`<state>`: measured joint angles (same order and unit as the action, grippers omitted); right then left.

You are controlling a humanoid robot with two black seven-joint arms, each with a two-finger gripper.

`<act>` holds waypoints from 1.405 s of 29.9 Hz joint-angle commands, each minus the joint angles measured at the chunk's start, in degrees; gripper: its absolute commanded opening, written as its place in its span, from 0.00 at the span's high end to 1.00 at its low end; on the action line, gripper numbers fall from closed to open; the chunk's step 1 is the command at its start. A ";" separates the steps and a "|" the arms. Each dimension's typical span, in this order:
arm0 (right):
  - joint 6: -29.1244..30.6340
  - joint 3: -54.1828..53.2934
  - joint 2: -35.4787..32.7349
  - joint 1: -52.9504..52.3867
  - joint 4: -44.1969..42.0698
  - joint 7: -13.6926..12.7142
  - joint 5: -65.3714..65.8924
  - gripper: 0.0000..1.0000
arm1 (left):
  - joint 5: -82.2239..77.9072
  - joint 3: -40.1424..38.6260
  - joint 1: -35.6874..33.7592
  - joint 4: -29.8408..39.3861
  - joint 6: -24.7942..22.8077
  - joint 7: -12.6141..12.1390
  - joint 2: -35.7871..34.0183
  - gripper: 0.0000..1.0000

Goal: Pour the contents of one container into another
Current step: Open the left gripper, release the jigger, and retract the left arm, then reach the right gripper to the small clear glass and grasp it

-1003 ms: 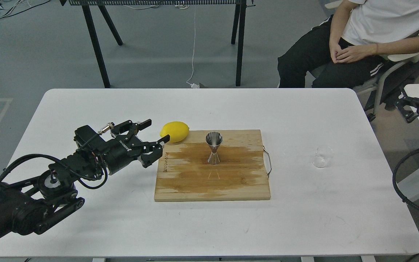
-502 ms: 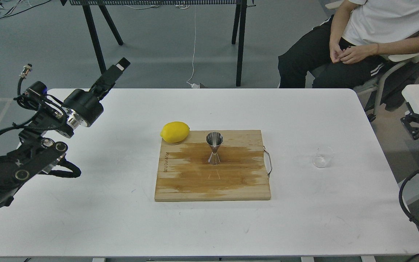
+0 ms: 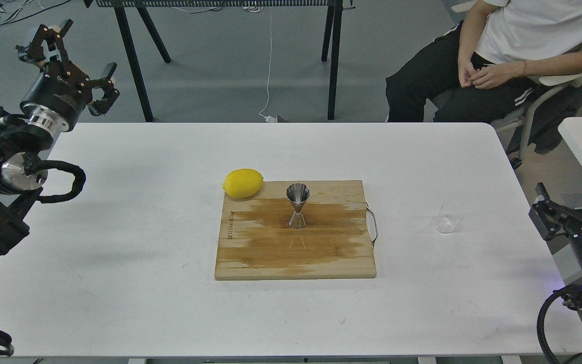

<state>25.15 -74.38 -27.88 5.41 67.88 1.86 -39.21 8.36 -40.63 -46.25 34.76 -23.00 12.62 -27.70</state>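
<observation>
The shiny steel jigger point(image 3: 297, 206) stands upright near the middle of the wooden cutting board point(image 3: 295, 250). The clear glass beaker point(image 3: 448, 218) sits upright on the white table point(image 3: 144, 263), to the right of the board. My left gripper point(image 3: 76, 53) is raised at the far left, beyond the table's back corner, open and holding nothing. At the right edge, just off the table, my right gripper point(image 3: 571, 197) points level toward the back, open and empty, a little to the right of the beaker.
A yellow lemon point(image 3: 243, 183) rests at the board's back left corner. A metal handle point(image 3: 373, 225) sticks out of the board's right side. A seated person point(image 3: 503, 55) is behind the table at the back right. Black table legs point(image 3: 134, 60) stand behind.
My left arm swung up and back from beside the lemon to the far left. My right gripper moved lower at the right edge, near the beaker. Jigger, beaker and lemon have not moved.
</observation>
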 commanded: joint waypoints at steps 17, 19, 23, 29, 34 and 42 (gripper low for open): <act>-34.81 2.21 6.78 -7.59 1.81 -1.50 1.94 0.02 | 4.30 -0.33 0.72 -0.13 0.15 -0.23 0.46 0.00; -35.87 4.49 6.43 -9.44 1.73 -3.17 3.34 0.01 | 4.30 -0.33 0.72 -0.13 0.15 -0.22 0.28 0.00; -36.22 8.37 6.43 -11.38 1.11 -3.70 4.40 0.01 | 4.38 -0.33 0.72 -0.13 0.15 -0.05 -0.25 0.00; -36.49 8.02 7.04 -12.09 -0.82 -3.70 4.40 0.01 | 4.38 -0.33 0.72 -0.13 0.15 0.74 -0.69 0.00; -35.08 8.37 7.22 -13.49 -5.91 -3.35 4.58 0.01 | 4.30 -0.33 0.72 -0.13 0.24 1.01 -0.86 0.00; -34.20 8.90 8.01 -15.25 -7.59 -3.70 6.69 0.01 | 4.30 -0.33 0.72 -0.13 -0.20 0.92 -0.86 0.00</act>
<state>-8.91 -65.68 -19.91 -8.83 61.17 -1.51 -32.70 12.73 -40.97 -45.49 34.63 -23.12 13.60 -28.62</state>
